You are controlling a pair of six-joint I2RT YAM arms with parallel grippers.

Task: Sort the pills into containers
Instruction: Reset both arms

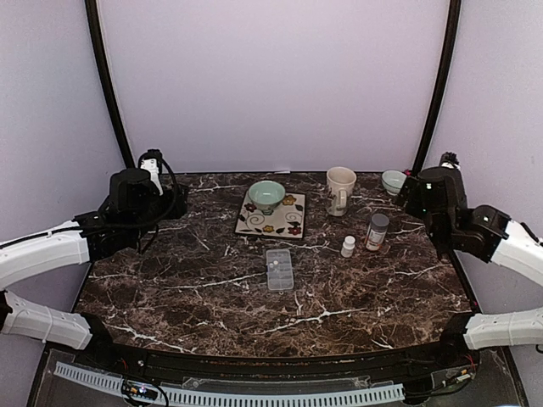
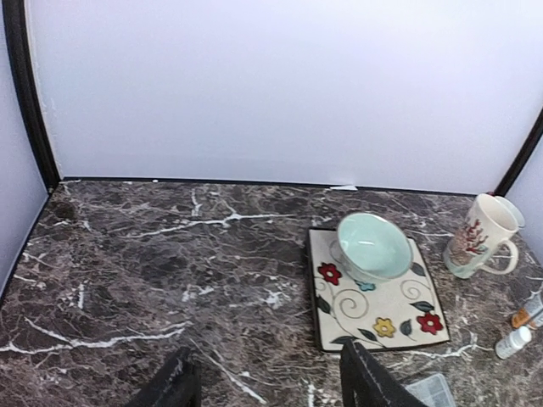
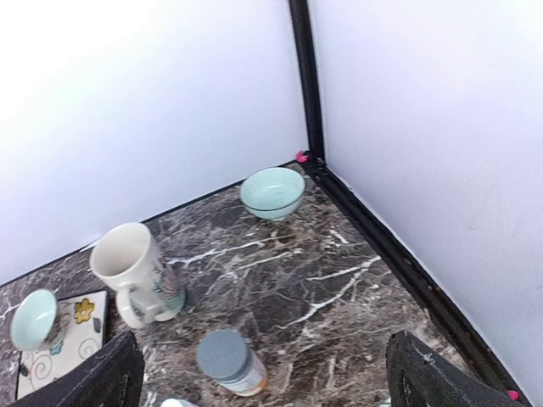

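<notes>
The clear pill box (image 1: 279, 270), its small compartments in two rows, lies flat at the table's middle. Only one corner of it (image 2: 431, 390) shows in the left wrist view. A pale speck (image 1: 273, 264) in one compartment may be a pill; I cannot make out any others. My left gripper (image 2: 267, 386) hangs open high over the left part of the table, holding nothing. High over the right rear corner, my right gripper (image 3: 267, 381) stands wide open and empty, to the right of the orange grey-capped bottle (image 3: 229, 363).
The orange bottle (image 1: 377, 231) and a tiny white bottle (image 1: 348, 246) stand right of the box. A mug (image 1: 340, 190) is behind them. A green bowl (image 1: 266, 195) sits on a flowered tile (image 1: 271, 222). A second bowl (image 1: 393, 181) is at the back right corner.
</notes>
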